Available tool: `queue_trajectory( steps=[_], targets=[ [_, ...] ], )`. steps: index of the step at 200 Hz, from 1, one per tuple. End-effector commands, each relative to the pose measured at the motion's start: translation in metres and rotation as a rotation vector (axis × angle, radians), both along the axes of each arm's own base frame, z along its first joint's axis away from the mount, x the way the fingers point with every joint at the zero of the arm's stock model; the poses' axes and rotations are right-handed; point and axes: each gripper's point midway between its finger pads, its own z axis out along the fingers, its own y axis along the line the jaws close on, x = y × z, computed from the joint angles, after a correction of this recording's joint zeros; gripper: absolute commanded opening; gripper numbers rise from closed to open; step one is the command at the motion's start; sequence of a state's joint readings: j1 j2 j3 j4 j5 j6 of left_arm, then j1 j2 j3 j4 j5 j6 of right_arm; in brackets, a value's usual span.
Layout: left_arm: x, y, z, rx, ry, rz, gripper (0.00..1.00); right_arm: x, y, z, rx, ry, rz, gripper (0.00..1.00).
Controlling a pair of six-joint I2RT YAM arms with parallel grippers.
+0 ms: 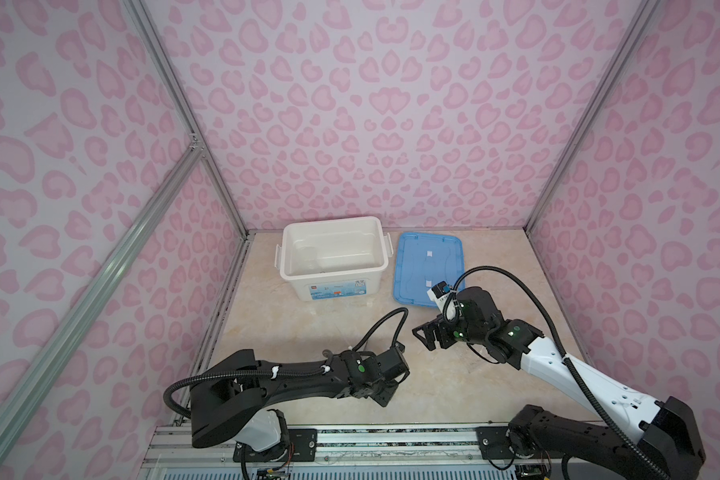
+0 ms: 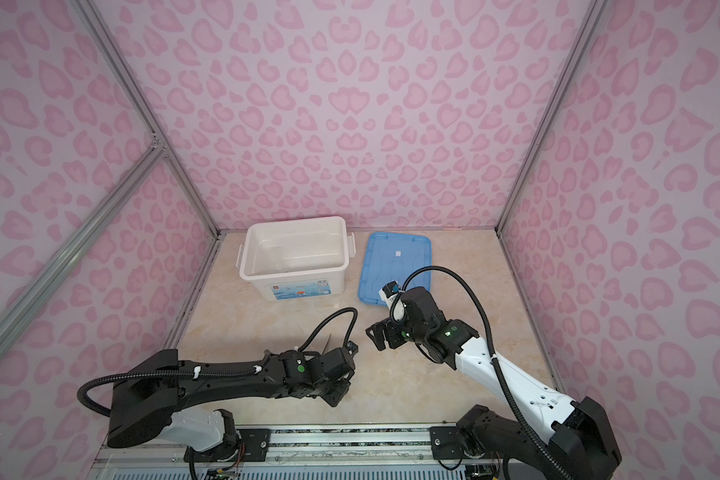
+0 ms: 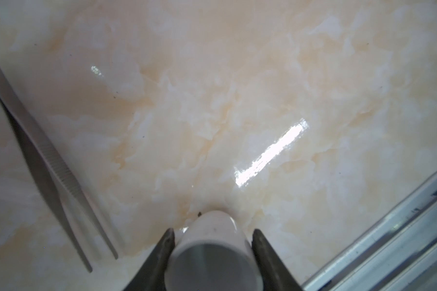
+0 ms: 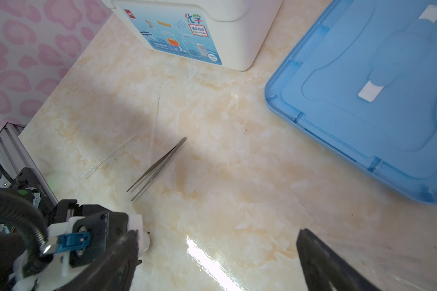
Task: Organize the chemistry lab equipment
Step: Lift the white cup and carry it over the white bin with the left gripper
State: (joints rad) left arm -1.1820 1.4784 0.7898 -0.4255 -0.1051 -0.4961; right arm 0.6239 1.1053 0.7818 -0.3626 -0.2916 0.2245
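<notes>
Left gripper: fingers pinch the small white cup, one on each side of its round wall, mouth facing back toward the wrist. The jaws sit roughly half closed because the cup fills the gap. Gripping across the width looks meant to stop it rolling out. Can't tell if it's off the table yet. Metal tweezers lie flat just outside one finger, untouched, with the thin glass rod a little beyond them. Right gripper hangs nearby, spread wide with nothing between its fingers; probably just keeping clear. Well past both, the white bin stands open with a clear glass piece inside. The blue lid lies flat beside it, so drop-off looks unobstructed.
</notes>
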Motion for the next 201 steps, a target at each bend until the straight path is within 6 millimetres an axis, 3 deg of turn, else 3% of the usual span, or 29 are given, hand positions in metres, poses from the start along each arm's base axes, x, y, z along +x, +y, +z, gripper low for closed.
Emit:
queue_trajectory(
  steps=[1, 28, 59, 89, 121, 150, 181, 201],
  targets=[
    [0.01, -0.002, 0.017, -0.03, -0.021, 0.029, 0.38, 0.004, 0.002, 0.009, 0.017, -0.038, 0.004, 0.99],
    [0.026, 0.007, 0.039, -0.055, -0.022, 0.073, 0.38, 0.009, 0.003, 0.021, 0.029, -0.07, -0.006, 0.99],
    [0.065, 0.023, 0.098, -0.104, -0.074, 0.148, 0.37, 0.021, 0.012, 0.045, 0.073, -0.131, -0.002, 0.99],
    [0.119, 0.043, 0.159, -0.143, -0.166, 0.226, 0.37, 0.038, 0.032, 0.077, 0.131, -0.194, 0.029, 0.99],
    [0.184, 0.059, 0.21, -0.237, -0.251, 0.334, 0.37, 0.062, 0.049, 0.118, 0.201, -0.266, 0.017, 0.98],
    [0.234, 0.07, 0.219, -0.234, -0.247, 0.377, 0.37, 0.082, 0.066, 0.15, 0.255, -0.297, 0.018, 0.98],
    [0.286, 0.082, 0.199, -0.187, -0.215, 0.426, 0.33, 0.108, 0.079, 0.164, 0.249, -0.317, -0.006, 0.99],
    [0.316, 0.087, 0.184, -0.165, -0.193, 0.437, 0.32, 0.123, 0.093, 0.162, 0.251, -0.299, 0.002, 0.99]
  ],
)
